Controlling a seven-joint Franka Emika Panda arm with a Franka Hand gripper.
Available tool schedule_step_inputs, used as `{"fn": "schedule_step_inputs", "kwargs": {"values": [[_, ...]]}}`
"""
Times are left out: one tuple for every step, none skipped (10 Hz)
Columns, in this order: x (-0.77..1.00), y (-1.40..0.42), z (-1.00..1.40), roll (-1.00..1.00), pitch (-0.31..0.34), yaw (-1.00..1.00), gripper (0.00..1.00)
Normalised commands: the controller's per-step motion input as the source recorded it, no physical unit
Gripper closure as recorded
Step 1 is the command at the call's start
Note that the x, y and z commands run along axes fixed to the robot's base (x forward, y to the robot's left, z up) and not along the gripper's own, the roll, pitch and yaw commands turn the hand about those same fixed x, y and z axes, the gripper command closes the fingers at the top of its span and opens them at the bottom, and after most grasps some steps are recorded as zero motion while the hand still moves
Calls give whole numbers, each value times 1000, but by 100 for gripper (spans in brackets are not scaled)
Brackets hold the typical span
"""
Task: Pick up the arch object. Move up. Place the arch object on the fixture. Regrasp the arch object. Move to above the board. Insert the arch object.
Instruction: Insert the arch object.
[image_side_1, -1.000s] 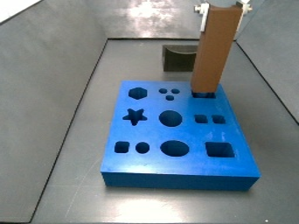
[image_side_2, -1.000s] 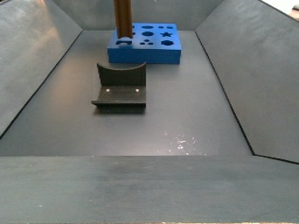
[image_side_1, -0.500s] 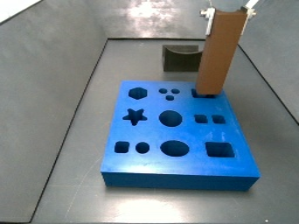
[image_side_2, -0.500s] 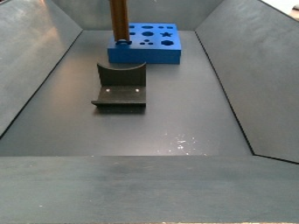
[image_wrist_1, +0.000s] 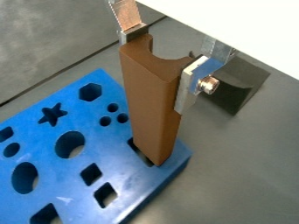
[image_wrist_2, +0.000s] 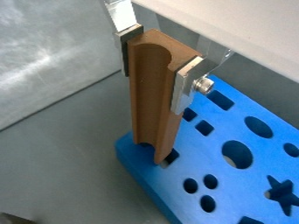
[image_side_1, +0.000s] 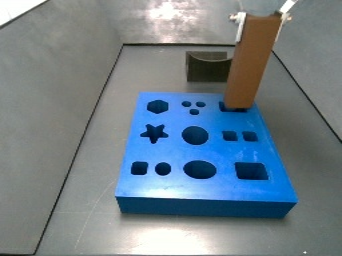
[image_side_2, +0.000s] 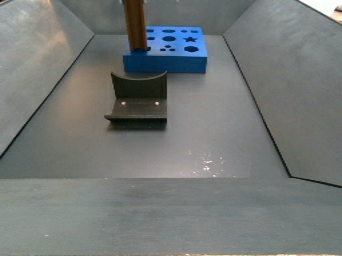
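Raised arch object (image_wrist_1: 152, 105) in gripper (image_wrist_1: 158, 52) fingers; fixture (image_side_2: 136, 100) apart.

on the grey floor (image_side_2: 201, 130) rest the blue board (image_side_1: 203, 150) and dark fixture (image_side_2: 136, 100), apart.

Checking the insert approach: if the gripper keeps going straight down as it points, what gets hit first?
Probably the board. The gripper holds the arch object upright; its lower end is at the arch cutout near the board's corner.

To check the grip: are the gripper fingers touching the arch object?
Touching. In both wrist views the gripper fingers press flat against opposite sides of the upright arch object.
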Motion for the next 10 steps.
{"fn": "schedule_step_inputs", "kwargs": {"values": [[0, 0, -20, 0, 0, 0, 100], [-9, 0, -100, 0, 0, 0, 100], [-17, 0, -180, 0, 0, 0, 100], [-11, 0, -271, 20, 0, 0, 100], [0, -9, -354, 66, 0, 0, 100], [0, -6, -431, 100, 0, 0, 100], [0, -26, -540, 136, -1, 0, 100], [0, -60, -560, 167, -20, 0, 100], [0, 0, 0, 0, -4, 0, 100], [0, 0, 0, 0, 0, 0, 100]]}}
